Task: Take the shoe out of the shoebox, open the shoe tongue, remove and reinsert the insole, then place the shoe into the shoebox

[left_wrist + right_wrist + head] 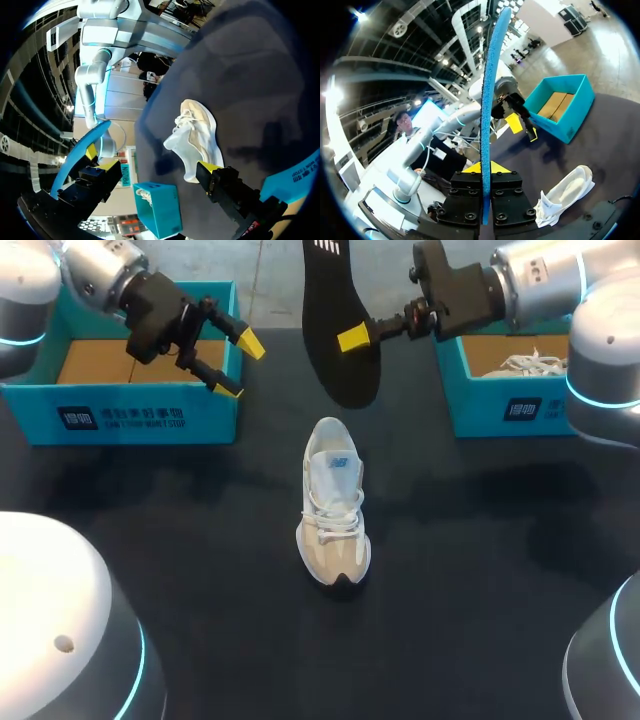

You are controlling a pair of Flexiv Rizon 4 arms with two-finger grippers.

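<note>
Right gripper (pixel 355 337) clamped the insole (pixel 340 330) above the table. The head view showed it black and broad, the right wrist view only a thin blue edge. Left gripper (pixel 239 367) gaped empty by the teal box (pixel 120 420) — pale laced shoe (pixel 333 502) upright mid-table.

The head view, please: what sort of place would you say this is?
Probably a robot test bench for shoe handling: a table with a teal left shoebox and right shoebox, a shoe mid-table, and my right gripper holding an insole.
</note>
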